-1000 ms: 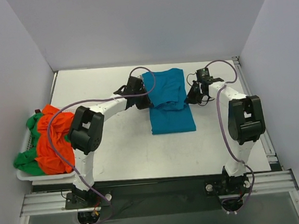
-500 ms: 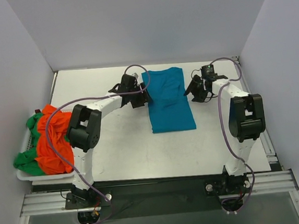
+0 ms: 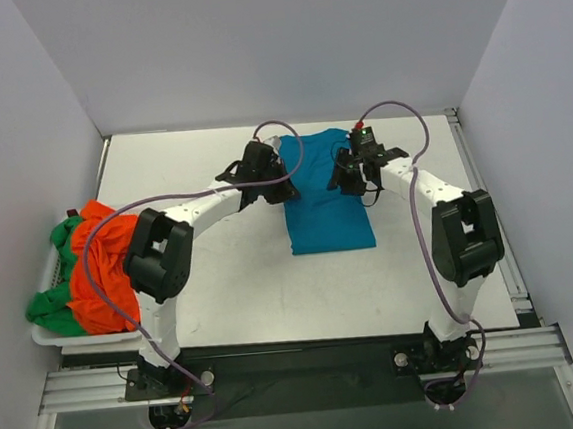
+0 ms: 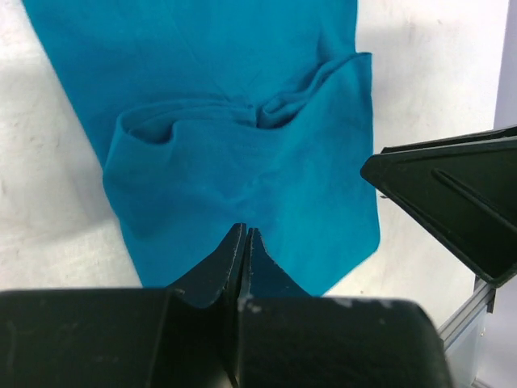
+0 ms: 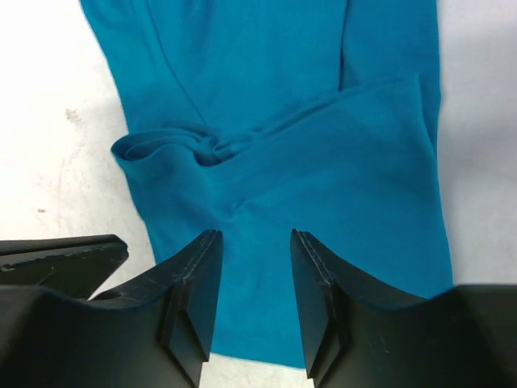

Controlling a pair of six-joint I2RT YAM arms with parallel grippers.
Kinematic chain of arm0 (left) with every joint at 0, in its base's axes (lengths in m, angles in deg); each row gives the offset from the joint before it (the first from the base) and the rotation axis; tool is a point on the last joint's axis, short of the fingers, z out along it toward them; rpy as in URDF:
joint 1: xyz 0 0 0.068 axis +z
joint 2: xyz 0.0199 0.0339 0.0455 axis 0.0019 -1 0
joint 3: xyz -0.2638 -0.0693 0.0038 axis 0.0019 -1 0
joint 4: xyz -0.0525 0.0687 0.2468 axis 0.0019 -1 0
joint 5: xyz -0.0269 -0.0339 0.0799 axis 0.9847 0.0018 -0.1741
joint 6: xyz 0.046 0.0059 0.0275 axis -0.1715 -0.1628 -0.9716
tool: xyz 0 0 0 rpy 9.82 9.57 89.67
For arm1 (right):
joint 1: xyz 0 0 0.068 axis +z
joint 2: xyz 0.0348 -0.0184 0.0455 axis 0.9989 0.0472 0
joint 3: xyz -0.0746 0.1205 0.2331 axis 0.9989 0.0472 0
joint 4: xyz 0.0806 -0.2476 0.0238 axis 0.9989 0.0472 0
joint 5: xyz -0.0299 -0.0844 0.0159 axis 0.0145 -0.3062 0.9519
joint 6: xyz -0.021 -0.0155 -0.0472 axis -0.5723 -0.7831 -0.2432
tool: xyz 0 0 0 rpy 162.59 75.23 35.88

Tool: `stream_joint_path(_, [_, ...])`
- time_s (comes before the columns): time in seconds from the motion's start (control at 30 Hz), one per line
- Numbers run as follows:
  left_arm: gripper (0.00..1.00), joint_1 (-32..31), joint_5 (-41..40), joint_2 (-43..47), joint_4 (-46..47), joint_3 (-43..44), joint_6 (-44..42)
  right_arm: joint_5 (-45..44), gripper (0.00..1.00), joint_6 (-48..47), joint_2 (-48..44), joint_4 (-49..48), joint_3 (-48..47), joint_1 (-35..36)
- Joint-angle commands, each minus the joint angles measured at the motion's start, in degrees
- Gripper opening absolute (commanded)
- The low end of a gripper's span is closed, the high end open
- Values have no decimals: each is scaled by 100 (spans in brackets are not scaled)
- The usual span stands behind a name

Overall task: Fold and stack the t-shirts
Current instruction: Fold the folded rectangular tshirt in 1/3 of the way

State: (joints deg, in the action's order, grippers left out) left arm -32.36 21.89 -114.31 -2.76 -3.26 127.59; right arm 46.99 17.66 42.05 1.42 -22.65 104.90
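The teal-blue t-shirt (image 3: 323, 211) lies folded into a narrow strip at the back middle of the table, with a rumpled fold across it (image 4: 242, 153) (image 5: 323, 178). My left gripper (image 3: 278, 186) is at its left edge with its jaws shut and no cloth between them (image 4: 245, 232). My right gripper (image 3: 343, 177) hangs over its right part, open and empty (image 5: 254, 234). The orange t-shirt (image 3: 105, 265) and the green t-shirt (image 3: 49, 308) lie heaped in the basket at the left.
A white plastic basket (image 3: 51, 338) sits at the table's left edge. Grey walls stand close behind and at both sides. Bare white table (image 3: 273, 286) lies in front of the teal shirt. Each gripper shows in the other's wrist view.
My right gripper has moved left from beside the teal shirt to over its right part. My left gripper has stayed at the shirt's left edge. The shirt lies flatter than before.
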Motion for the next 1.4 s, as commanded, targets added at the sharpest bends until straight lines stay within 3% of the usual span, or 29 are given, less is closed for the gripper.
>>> stream_joint_path(0.0, [0, 87, 275, -552, 55, 588, -65, -45, 38, -257, 446, 156, -506, -117])
stream_joint_path(0.37, [3, 737, 707, -2021, 72, 1442, 101, 509, 35, -180, 2081, 490, -1518, -978])
stream_joint_path(0.6, [8, 764, 812, -1803, 327, 1152, 189, 615, 35, -65, 2012, 490, -1351, -1101])
stream_joint_path(0.7, [19, 799, 882, -1513, 441, 1152, 93, 606, 36, -65, 1758, 517, -1342, -1119])
stream_joint_path(0.77, [34, 860, 935, -1242, 450, 1187, 22, 589, 38, -65, 1442, 569, -1272, -1119])
stream_joint_path(0.93, [41, 993, 988, -608, 30, 1135, -66, 351, 40, -39, 406, 648, -711, -1023])
stream_joint_path(1.13, [39, 677, 847, 428, 351, -276, 154, -176, 40, 93, -579, 553, 421, -426])
stream_joint_path(1.37, [29, 35, 338, 633, 809, -1579, 277, -212, 38, 190, -608, 192, 1249, 93])
